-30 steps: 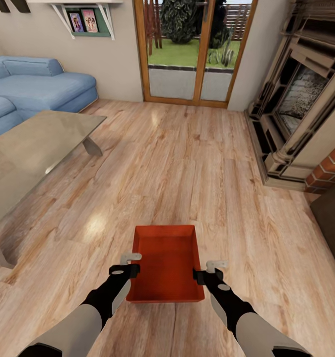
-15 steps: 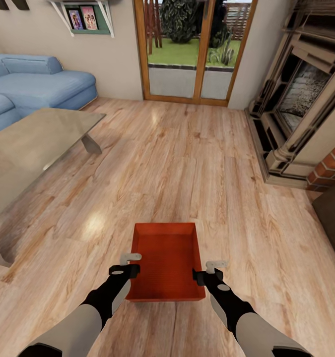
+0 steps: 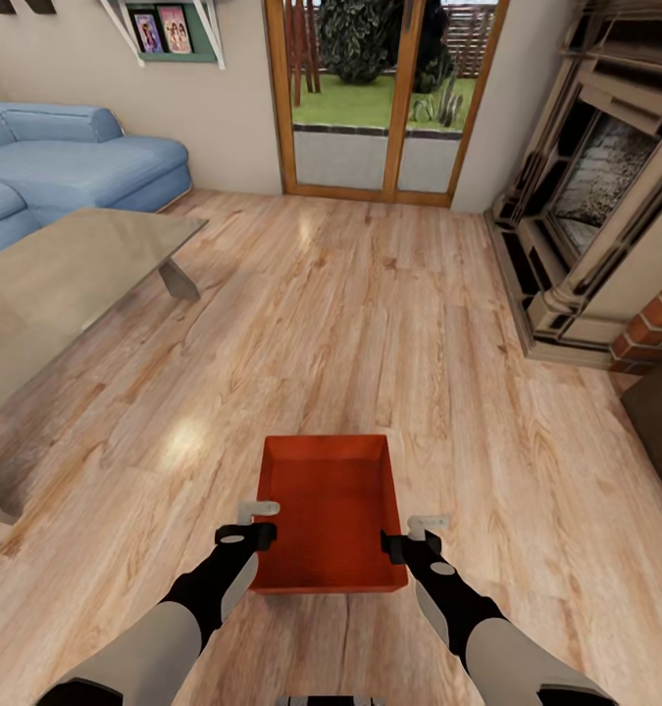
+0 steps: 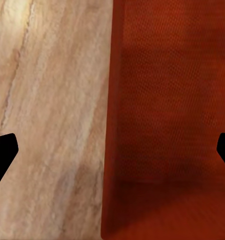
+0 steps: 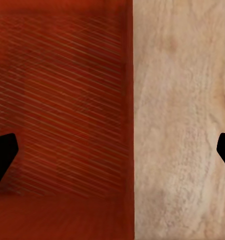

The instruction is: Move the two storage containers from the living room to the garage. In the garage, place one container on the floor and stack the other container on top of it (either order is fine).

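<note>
Transport is barely begun: orange-red rectangular open-top bin (image 3: 331,515), low centre, is straddled at both side walls by spread left gripper (image 3: 257,522) and right gripper (image 3: 419,530), over living-room planks.

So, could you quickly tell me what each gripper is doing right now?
Left gripper: open, straddling the storage container's left wall.
Right gripper: open, straddling its right wall.

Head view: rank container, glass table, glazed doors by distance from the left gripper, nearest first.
From the left gripper:
1. Storage container, right at its fingers, between both arms.
2. Glass table, ahead on the left.
3. Glazed doors, far wall, straight ahead.
</note>
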Robot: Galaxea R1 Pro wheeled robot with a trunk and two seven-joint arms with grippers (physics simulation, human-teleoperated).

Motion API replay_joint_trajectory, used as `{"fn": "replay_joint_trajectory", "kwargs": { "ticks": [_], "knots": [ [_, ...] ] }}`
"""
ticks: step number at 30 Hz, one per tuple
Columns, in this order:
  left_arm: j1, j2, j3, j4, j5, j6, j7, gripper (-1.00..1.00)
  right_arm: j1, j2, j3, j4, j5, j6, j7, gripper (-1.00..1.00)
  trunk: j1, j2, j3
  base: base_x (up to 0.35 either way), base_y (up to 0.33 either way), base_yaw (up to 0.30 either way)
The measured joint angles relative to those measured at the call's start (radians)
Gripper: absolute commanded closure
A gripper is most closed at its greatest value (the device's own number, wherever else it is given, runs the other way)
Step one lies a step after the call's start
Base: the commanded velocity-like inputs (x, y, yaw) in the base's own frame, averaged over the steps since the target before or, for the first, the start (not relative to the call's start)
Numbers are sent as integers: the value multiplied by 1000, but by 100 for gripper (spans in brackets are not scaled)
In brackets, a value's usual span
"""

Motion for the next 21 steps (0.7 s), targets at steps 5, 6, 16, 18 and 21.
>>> {"fn": "replay_joint_trajectory", "kwargs": {
  "ticks": [5, 6, 16, 18, 21],
  "knots": [
    [0, -1, 0, 12, 3, -7, 0, -100, 0, -3, -1, 0, -46, 1, -1, -100, 19, -35, -16, 0, 0, 0],
    [0, -1, 1, 14, 3, -8, 0, -100, 0, -3, 0, 0, -50, 2, 0, -100, 23, -42, -19, 0, 0, 0],
    [0, 0, 3, 16, 1, -8, 0, -100, 0, -5, 3, 0, -49, 5, 0, -100, 61, -112, -50, 0, 0, 0],
    [0, 0, 3, 16, 1, -8, 1, -100, 0, -5, 3, 0, -48, 5, 0, -100, 65, -119, -53, 0, 0, 0],
    [0, 1, 3, 15, 0, -8, 1, -100, 0, -6, 4, 0, -47, 5, 0, -100, 65, -119, -53, 0, 0, 0]
  ]
}}
